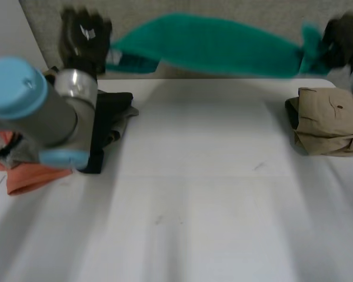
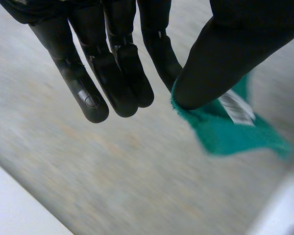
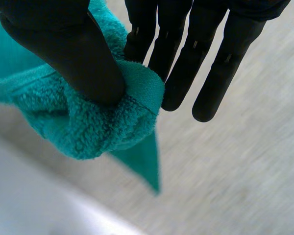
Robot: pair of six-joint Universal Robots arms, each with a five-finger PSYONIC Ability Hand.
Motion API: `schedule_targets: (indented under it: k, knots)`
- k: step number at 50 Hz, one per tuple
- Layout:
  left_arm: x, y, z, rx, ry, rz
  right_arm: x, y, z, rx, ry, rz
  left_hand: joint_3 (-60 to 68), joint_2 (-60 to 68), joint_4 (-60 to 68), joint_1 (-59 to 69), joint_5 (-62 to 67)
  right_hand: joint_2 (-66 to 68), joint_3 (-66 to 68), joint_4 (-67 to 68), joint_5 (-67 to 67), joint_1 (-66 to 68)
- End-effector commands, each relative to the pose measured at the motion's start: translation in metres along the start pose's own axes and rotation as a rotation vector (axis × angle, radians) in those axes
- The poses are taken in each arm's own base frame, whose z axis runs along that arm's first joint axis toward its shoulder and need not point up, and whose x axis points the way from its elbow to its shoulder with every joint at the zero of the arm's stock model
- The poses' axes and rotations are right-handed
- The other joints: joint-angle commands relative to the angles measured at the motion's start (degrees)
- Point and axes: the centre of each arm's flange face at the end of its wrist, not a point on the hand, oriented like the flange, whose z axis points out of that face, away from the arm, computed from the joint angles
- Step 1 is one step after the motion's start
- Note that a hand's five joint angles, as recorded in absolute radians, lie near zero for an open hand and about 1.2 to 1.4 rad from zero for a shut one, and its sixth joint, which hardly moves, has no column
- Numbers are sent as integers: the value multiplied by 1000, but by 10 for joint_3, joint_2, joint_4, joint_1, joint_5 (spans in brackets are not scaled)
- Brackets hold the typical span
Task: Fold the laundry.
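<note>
- Above the far edge of the white table (image 1: 194, 194), one teal towel (image 1: 212, 47) stretches between two hands.
- Its labelled corner is pinched between thumb and finger by the left hand (image 1: 82, 32); the right hand (image 1: 344, 35) pinches the opposite end.
- On the table's right side lies one folded beige garment (image 1: 329, 120); on its left side, one black garment (image 1: 112, 111) and one orange garment (image 1: 29, 176).

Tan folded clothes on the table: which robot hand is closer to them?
Right. The right hand pinches the green towel by one end just beyond the tan folded clothes; the left hand holds the other end, across the table.
</note>
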Motion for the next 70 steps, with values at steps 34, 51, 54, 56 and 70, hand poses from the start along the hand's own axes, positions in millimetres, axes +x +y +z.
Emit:
schedule_targets:
  k: [34,51,54,56,70]
  knots:
    - [37,49,-98,-259,224,-31,-85,86,-137,-375,-635,-638,117,115,112,160,127,-421,-438,-443,-416,-375]
    - [25,38,-97,-244,200,-40,-113,134,-120,-333,-545,-758,117,115,112,160,127,-317,-333,-339,-312,-270]
    - [24,37,-98,-242,198,-46,-116,143,-120,-348,-556,-761,117,115,112,160,127,-313,-330,-335,-308,-267]
    - [23,36,-97,-239,195,-50,-116,146,-120,-354,-558,-763,117,115,112,160,127,-298,-315,-320,-293,-252]
    - [-12,2,-93,-197,141,-64,-77,16,-96,-51,-263,-631,117,115,112,160,127,137,120,115,142,183]
